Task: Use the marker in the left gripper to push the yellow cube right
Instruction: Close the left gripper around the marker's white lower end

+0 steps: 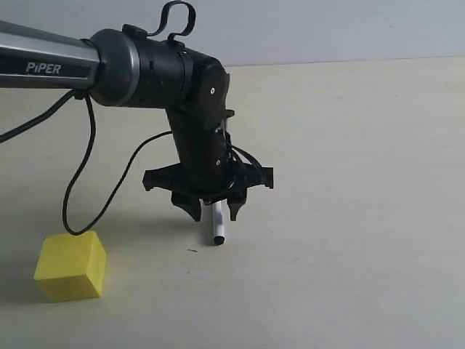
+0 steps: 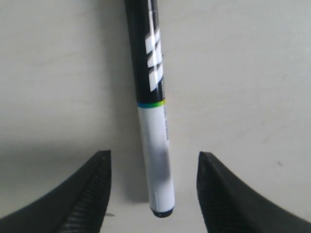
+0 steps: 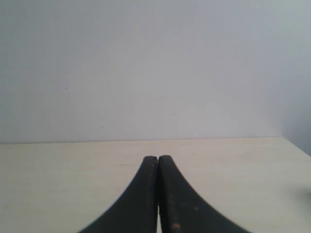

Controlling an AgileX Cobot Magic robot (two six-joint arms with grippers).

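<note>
The marker (image 1: 217,227) lies on the table below my left gripper (image 1: 216,211), its white barrel end sticking out toward the front. In the left wrist view the marker (image 2: 154,121) runs lengthwise through the gap of the left gripper (image 2: 153,154), black cap half away from the wrist. The jaws stand wide apart, and neither finger (image 2: 92,194) touches the marker. The yellow cube (image 1: 70,266) sits at the front left, well left of the gripper and apart from it. My right gripper (image 3: 158,158) is shut with nothing between its fingers and does not show in the exterior view.
A black cable (image 1: 83,182) hangs in a loop from the left arm (image 1: 109,65) down to just above the cube. The pale table (image 1: 349,218) runs back to a grey wall (image 1: 327,29). A table edge (image 3: 299,145) shows in the right wrist view.
</note>
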